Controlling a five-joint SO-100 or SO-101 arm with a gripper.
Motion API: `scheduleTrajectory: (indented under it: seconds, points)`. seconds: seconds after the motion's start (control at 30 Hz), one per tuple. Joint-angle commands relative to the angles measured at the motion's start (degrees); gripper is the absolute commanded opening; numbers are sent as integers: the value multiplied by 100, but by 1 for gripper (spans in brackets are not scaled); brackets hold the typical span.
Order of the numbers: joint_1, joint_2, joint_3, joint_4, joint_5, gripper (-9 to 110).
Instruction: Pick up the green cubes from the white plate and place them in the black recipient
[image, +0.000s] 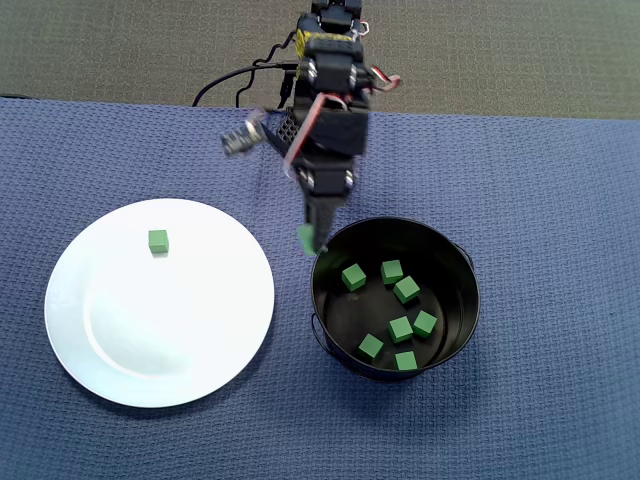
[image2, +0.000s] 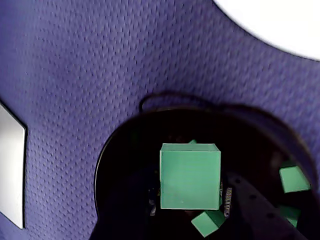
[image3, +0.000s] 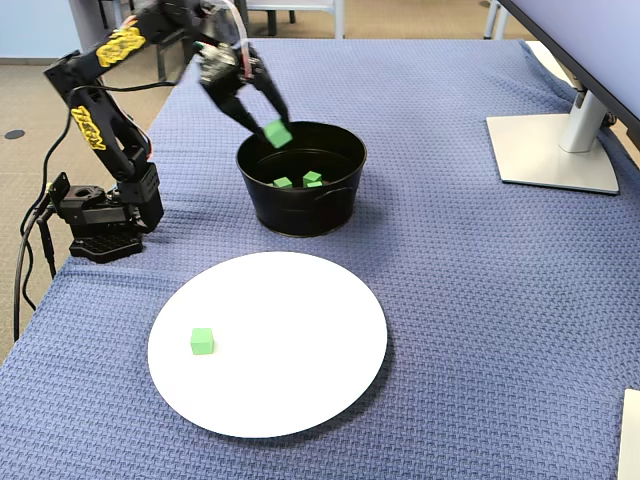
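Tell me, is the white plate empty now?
No. One green cube still sits on the white plate, near its rim; the fingers hold another above the pot's edge.

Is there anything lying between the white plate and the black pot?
No. In the overhead view, only bare blue cloth separates the white plate from the black pot; the hand hangs above the pot's rim.

In the overhead view the plate (image: 100, 330) lies left of the pot (image: 462, 330), the two near but apart on the tabletop (image: 560, 200). One cube (image: 158, 241) sits on the plate toward its upper edge; seven cubes (image: 401, 328) lie in the pot. Another cube (image3: 278, 133) hangs in the end effector (image3: 277, 132) above the pot's rim, on the side toward the arm's base (image3: 98, 215).
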Motion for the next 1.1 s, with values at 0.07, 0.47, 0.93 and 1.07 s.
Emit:
scheduleTrajectory:
  seconds: [0.07, 0.47, 0.93, 1.07]
  points:
    - [-976, -650, 281, -940, 615, 0]
    - [-1679, -571, 404, -958, 35, 45]
    - [3164, -378, -422, -404, -1644, 26]
    - [4412, -1011, 308, -1512, -1969, 24]
